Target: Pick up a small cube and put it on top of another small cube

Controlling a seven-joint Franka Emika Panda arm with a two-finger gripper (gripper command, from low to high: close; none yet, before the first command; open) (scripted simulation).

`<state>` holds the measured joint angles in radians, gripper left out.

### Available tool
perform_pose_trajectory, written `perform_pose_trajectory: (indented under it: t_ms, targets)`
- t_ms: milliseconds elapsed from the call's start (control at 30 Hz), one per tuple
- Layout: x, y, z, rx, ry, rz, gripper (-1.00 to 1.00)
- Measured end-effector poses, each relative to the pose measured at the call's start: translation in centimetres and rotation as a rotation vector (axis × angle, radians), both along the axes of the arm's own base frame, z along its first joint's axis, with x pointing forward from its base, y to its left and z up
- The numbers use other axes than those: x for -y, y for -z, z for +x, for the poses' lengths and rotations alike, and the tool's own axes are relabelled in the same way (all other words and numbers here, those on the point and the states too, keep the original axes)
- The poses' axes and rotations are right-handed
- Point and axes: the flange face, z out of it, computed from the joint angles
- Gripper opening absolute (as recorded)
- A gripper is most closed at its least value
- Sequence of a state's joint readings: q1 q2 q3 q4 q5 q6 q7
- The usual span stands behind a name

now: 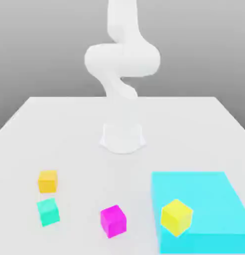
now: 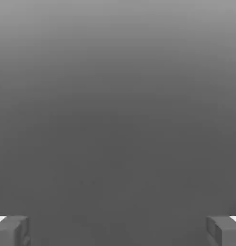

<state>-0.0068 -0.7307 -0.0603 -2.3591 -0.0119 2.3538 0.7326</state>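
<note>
Counter (image 1: 74, 144), one: broad, white, carrying the arm's base, the block and the cubes.

Robot arm (image 1: 122, 60), one: white, upright, based toward the counter's far side and rising past the top edge of the exterior view.

Block (image 1: 194, 199), one: cyan, flat-topped, on the exterior view's right.

End effector (image 2: 118, 233), one: two fingers spread wide, well apart from each other, at either side of the hand view; nothing between them, no cube touched. A plain grey backdrop lies beyond.

Small cubes, four, of broadly similar size:
- Yellow cube (image 1: 176, 217), at the cyan block, turned with a corner toward the camera.
- Magenta cube (image 1: 113, 221), on the counter, between the green cube and the block, set askew.
- Green cube (image 1: 48, 211), teal-tinted, on the counter at the exterior view's left, set askew.
- Orange cube (image 1: 48, 182), on the counter, near the green cube and farther from the camera, set nearly square.

No cube stands on another.
</note>
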Motion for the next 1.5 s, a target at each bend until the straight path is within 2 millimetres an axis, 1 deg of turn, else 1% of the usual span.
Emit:
perform_pose_trajectory:
  t_ms: [67, 133, 200, 300, 367, 433, 500, 567, 600, 633, 667, 700, 767, 900, 1033, 1067, 1300, 1500]
  targets:
    - [3.0, 4.9, 2.0, -0.072, -0.001, -0.013, 0.0]
    - [5.9, 9.9, 3.2, -0.142, -0.003, -0.024, 0.0]
    - [8.5, 14.9, 3.6, -0.212, -0.007, -0.032, 0.0]
    - [12.1, 22.4, 2.9, -0.318, -0.015, -0.04, 0.0]
    - [14.2, 27.5, 1.6, -0.391, -0.023, -0.042, 0.0]
    - [16.1, 32.5, -0.5, -0.469, -0.032, -0.041, 0.0]
    - [17.8, 37.7, -3.4, -0.552, -0.044, -0.036, 0.0]
    - [19.1, 42.8, -7.5, -0.644, -0.059, -0.027, 0.0]
    - [19.6, 44.9, -9.7, -0.685, -0.06, -0.019, 0.0]
    - [19.7, 46.1, -10.6, -0.704, -0.068, -0.018, 0.0]
    - [20.4, 46.8, -11.5, -0.714, -0.053, -0.012, 0.0]
    - [20.6, 47.4, -11.8, -0.718, -0.051, -0.012, 0.0]
    - [20.2, 48.4, -11.4, -0.721, -0.073, -0.024, 0.0]
    - [20.3, 50.5, -11.4, -0.722, -0.074, -0.026, 0.0]
    - [20.0, 52.8, -11.6, -0.724, -0.074, -0.02, 0.0]
    - [19.9, 53.3, -11.7, -0.725, -0.073, -0.017, -1.0]
    - [19.8, 53.4, -11.7, -0.726, -0.074, -0.015, -1.0]
    - [20.3, 50.3, -11.4, -0.723, -0.074, -0.025, -1.0]
